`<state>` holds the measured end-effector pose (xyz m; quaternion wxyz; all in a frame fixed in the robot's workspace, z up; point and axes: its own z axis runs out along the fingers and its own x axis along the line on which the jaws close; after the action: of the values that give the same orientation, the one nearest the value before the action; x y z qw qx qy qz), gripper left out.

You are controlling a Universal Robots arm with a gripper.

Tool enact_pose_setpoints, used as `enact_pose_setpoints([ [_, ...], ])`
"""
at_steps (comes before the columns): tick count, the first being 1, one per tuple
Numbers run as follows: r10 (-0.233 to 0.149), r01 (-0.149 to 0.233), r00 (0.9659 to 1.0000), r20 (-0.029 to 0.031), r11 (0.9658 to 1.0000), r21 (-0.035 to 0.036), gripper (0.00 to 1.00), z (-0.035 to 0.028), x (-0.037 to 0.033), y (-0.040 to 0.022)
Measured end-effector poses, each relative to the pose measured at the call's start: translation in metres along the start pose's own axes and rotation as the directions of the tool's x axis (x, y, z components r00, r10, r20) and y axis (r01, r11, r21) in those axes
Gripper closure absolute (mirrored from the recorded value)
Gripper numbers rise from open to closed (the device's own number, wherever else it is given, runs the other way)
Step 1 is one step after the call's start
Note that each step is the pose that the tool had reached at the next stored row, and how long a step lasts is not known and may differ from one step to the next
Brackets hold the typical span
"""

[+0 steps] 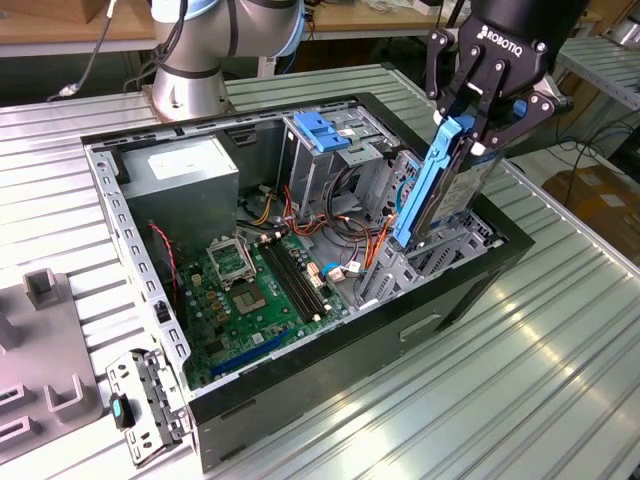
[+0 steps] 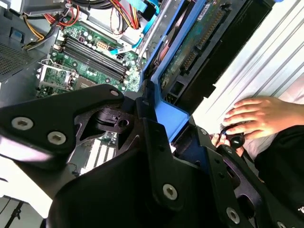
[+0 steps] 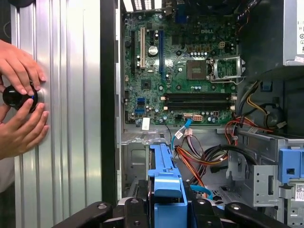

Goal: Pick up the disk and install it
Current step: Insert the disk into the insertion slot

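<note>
In the upper right of the exterior view, the black gripper (image 1: pixel 478 135) has its jaws drawn in narrow on the disk (image 1: pixel 447 185), pinching it near its top end. The disk stands on end and leans a little. Its blue carrier edge faces the inside of the case and its silver body is behind that. Its lower end reaches down into the drive bay (image 1: pixel 440 255) at the right corner of the open computer case (image 1: pixel 300 395), while most of its length rises above the case rim. Whether it is seated in the bay cannot be told.

The case lies open-side up in the middle of the frame on a ribbed metal table (image 1: pixel 520 380). Inside it, a green motherboard (image 1: pixel 250 290) sits toward the lower left and a grey power supply (image 1: pixel 185 175) toward the upper left. A light-blue latch (image 1: pixel 322 130) tops a metal cage at upper centre, just to the exterior view's left of the disk. Red and orange cables (image 1: pixel 375 245) run between the cage and the drive bay. The arm base (image 1: pixel 195 70) stands at the top edge, behind the case.

In the first wrist view, the disk's blue carrier (image 3: pixel 166 180) rises between the gripper's black links. Here a person's hands (image 3: pixel 19 66) cup a black knob (image 3: pixel 16 97) on the table, outside the case wall. In the second wrist view, the disk (image 2: pixel 190 52) shows its circuit-board side.
</note>
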<state>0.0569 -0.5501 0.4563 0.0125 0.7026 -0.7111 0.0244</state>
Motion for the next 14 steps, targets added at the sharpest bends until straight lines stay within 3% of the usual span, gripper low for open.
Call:
enact_pose_setpoints([
  [3, 0.018, -0.018, 0.9998, -0.0003, 0.9998, -0.0009, 0.63, 0.0033, 0.0001, 0.0],
  [9, 0.02, -0.02, 0.9998, -0.0003, 0.9998, -0.0011, 0.63, 0.0092, -0.0002, -0.003],
  [14, 0.022, -0.022, 0.9998, -0.0004, 0.9998, -0.0011, 0.63, 0.0095, -0.0017, -0.0041],
])
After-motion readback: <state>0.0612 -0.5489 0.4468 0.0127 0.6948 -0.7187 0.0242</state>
